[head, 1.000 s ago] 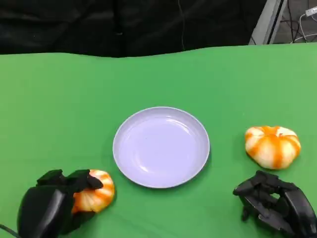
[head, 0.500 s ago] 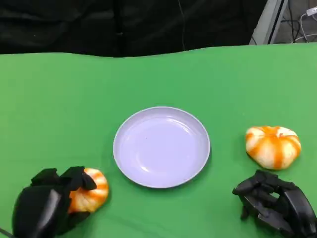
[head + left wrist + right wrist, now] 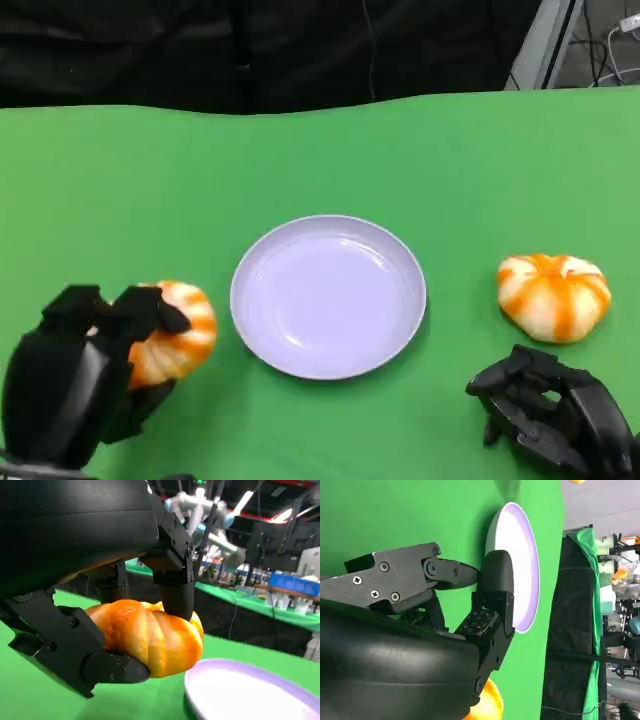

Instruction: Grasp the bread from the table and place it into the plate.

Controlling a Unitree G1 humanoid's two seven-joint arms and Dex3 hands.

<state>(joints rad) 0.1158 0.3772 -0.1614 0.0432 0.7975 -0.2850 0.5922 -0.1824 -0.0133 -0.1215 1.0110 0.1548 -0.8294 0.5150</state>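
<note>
My left hand (image 3: 75, 380) grips an orange-and-white striped bread roll (image 3: 172, 330) at the lower left, just left of the lavender plate (image 3: 328, 297). In the left wrist view the roll (image 3: 150, 635) is clamped between black fingers (image 3: 175, 587) above the green cloth, with the plate's rim (image 3: 250, 695) close beside it. A second striped roll (image 3: 553, 296) lies on the table to the right of the plate. My right hand (image 3: 550, 415) rests near the front edge below that roll, holding nothing, fingers loosely bent and nearly closed. The right wrist view shows the plate (image 3: 520, 555) beyond that hand (image 3: 445, 610).
A green cloth (image 3: 320, 160) covers the table, with a black backdrop behind its far edge. The left wrist view shows other green tables and equipment in the background.
My left hand has raised the roll off the table. The right hand and the second roll have stayed put.
</note>
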